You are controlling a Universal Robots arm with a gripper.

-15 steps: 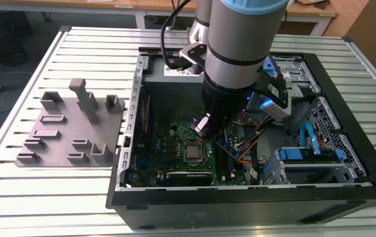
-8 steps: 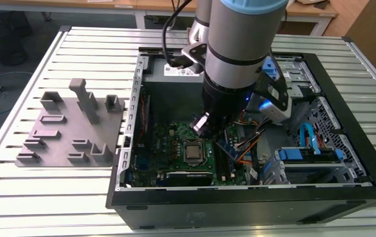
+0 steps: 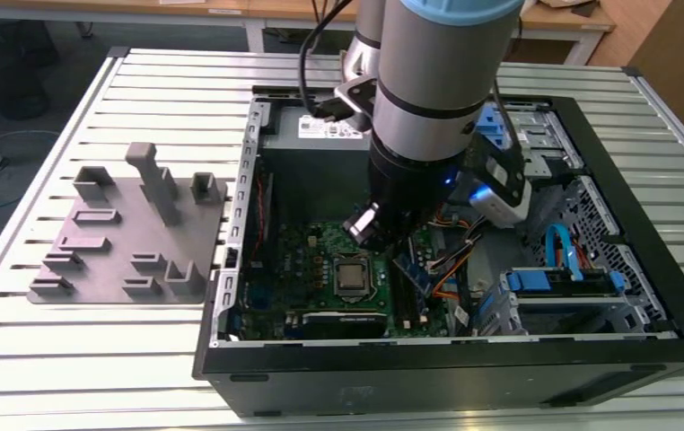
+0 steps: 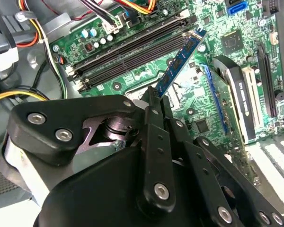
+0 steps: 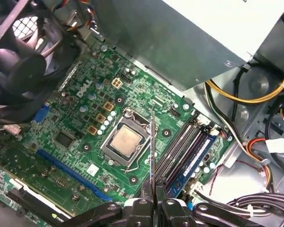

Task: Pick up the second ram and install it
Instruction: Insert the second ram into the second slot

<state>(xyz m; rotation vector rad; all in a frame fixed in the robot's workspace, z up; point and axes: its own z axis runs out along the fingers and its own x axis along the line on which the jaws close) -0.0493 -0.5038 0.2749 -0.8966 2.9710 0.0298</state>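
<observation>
My gripper (image 4: 154, 98) is shut on the second ram (image 4: 180, 59), a thin dark-blue stick held by one end. It hangs inside the open computer case (image 3: 234, 224), above the green motherboard (image 5: 71, 118). In the first wrist view the ram (image 5: 153, 146) appears edge-on as a thin line rising from my gripper (image 5: 154, 195), between the processor socket (image 5: 124, 141) and the memory slots (image 5: 182, 146). The long dark slots (image 4: 128, 49) lie just beside the stick's free end, and the stick is not seated in them. In the exterior view my gripper (image 3: 390, 251) and the ram (image 3: 412, 274) sit low over the board.
A grey fixture block (image 3: 127, 229) stands on the slatted table at the exterior view's left. Inside the case are a power supply (image 5: 194, 33), bundles of coloured cables (image 4: 128, 7), a black fan (image 5: 23, 66), an expansion card (image 4: 241, 94) and blue drive bays (image 3: 564, 278).
</observation>
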